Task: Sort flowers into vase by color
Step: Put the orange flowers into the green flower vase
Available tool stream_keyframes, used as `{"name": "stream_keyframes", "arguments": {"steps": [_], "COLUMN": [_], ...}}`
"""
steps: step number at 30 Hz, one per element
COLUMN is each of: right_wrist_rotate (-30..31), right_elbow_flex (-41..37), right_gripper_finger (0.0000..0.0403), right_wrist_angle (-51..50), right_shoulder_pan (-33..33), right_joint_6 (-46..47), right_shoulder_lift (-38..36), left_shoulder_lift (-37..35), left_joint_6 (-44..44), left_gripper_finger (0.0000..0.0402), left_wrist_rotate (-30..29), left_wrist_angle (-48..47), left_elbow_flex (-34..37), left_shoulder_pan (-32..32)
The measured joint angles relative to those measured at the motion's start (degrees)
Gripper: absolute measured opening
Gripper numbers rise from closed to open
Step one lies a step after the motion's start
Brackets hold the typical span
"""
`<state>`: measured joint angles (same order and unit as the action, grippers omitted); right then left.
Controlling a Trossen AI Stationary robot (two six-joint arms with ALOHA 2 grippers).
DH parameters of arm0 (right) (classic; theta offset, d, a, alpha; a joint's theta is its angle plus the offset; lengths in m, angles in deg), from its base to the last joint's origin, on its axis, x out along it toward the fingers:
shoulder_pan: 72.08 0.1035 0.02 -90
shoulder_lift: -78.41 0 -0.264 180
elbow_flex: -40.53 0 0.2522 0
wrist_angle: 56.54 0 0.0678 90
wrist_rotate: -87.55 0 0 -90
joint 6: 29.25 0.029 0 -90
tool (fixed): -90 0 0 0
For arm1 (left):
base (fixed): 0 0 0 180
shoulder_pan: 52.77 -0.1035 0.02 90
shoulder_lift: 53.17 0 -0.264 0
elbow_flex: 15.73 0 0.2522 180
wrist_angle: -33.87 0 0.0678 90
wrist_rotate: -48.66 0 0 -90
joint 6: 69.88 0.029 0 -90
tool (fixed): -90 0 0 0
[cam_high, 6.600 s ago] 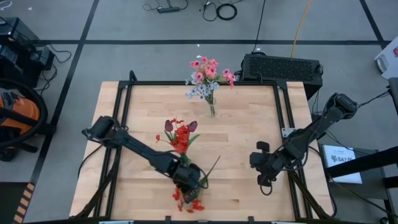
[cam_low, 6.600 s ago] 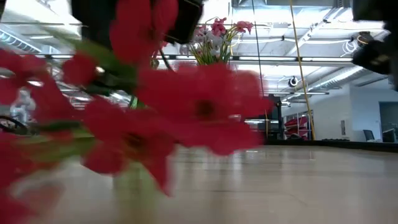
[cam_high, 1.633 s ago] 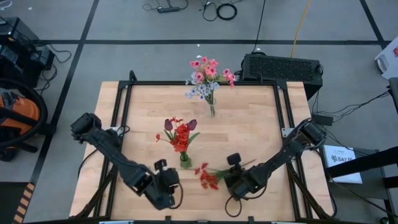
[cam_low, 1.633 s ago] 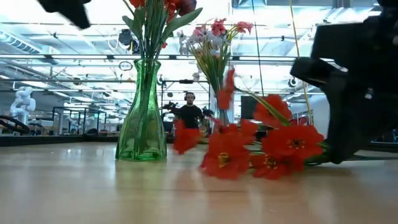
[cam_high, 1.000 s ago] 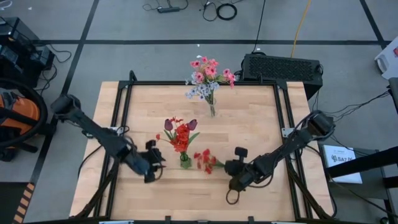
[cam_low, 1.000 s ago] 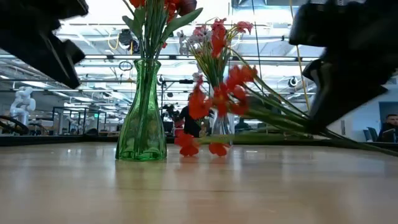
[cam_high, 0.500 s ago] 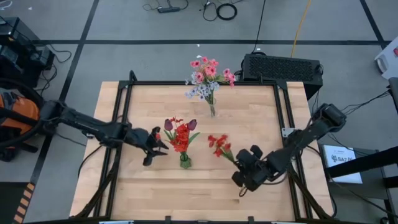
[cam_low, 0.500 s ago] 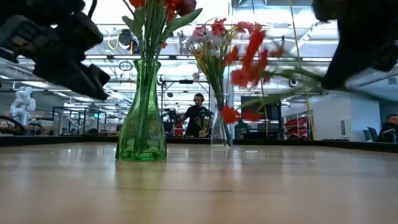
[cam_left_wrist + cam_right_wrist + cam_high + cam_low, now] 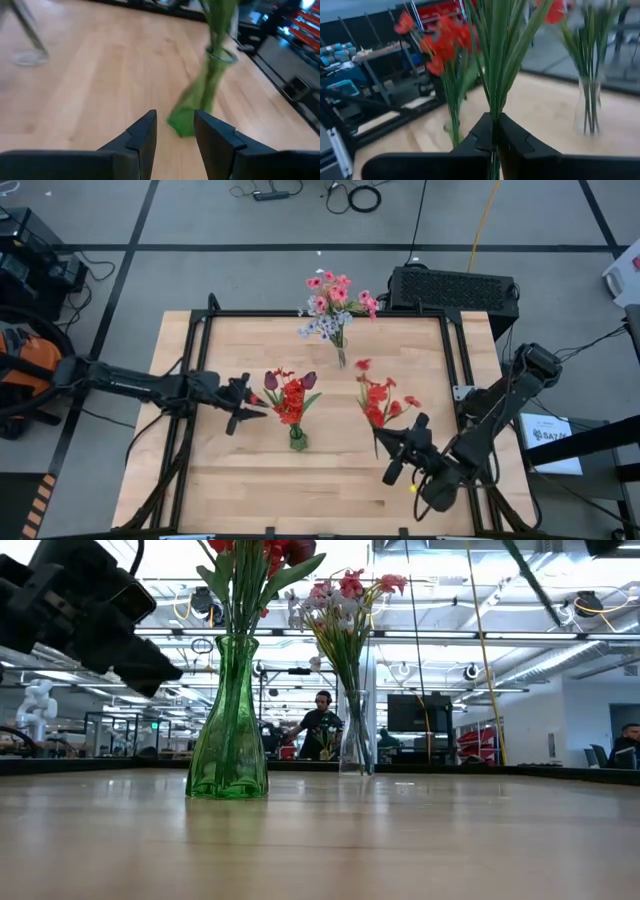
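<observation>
The right claw (image 9: 392, 448), clenched on an upright red flower (image 9: 378, 398), hangs right of the green vase (image 9: 297, 440); the left claw (image 9: 245, 406), released, waits left of it.

Lighting is bright and even from overhead, with only faint shadows on the wooden table (image 9: 420, 360). In the low view, ceiling lights and windows glare behind the green vase (image 9: 228, 730). Both wrist views are motion-blurred, and the green vase smears.
</observation>
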<state>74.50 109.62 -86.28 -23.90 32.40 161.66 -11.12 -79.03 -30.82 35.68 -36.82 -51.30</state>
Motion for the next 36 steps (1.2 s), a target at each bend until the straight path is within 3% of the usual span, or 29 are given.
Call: {"name": "stream_keyframes", "arguments": {"steps": [2, 5, 9, 12, 16, 19, 27, 36], "right_wrist_rotate": [1.33, -1.35, -9.49, -15.52, -25.10, -33.28, -44.59, -52.76], "right_elbow_flex": [0.00, 0.00, 0.00, 0.02, 0.07, 0.11, 0.13, 2.91], "right_gripper_finger": [0.0006, 0.0006, 0.0006, 0.0006, 0.0002, 0.0001, 0.0001, 0.0000], "right_wrist_angle": [6.91, 15.93, 27.44, 38.26, 55.85, 68.51, 93.67, 96.37], "right_shoulder_pan": [-0.59, -2.39, -5.85, -8.50, -11.58, -13.81, -19.72, -25.58], "right_joint_6": [-8.81, -18.94, -29.46, -43.67, -62.92, -71.17, -76.37, -74.77], "right_shoulder_lift": [0.00, 0.07, 0.11, 0.90, 4.59, 9.03, 22.34, 28.47], "left_shoulder_lift": [-1.70, -4.02, -5.92, -6.13, -6.13, -6.13, -6.12, -6.60], "left_joint_6": [0.09, 0.48, 0.45, 0.44, 0.02, -1.05, -1.05, -1.11], "left_gripper_finger": [0.0136, 0.0136, 0.0136, 0.0136, 0.0136, 0.0136, 0.0136, 0.0136], "left_wrist_rotate": [-0.66, -0.68, -0.67, -0.67, -0.66, -0.35, 0.25, 2.72], "left_wrist_angle": [-0.12, -0.61, -2.27, -2.59, -2.62, -2.62, -2.60, -2.59], "left_elbow_flex": [0.00, 0.01, 0.02, 0.02, 0.02, 0.02, 0.02, 0.02], "left_shoulder_pan": [-0.65, -1.35, -1.54, -1.50, -1.46, -1.46, -1.46, -1.46]}}
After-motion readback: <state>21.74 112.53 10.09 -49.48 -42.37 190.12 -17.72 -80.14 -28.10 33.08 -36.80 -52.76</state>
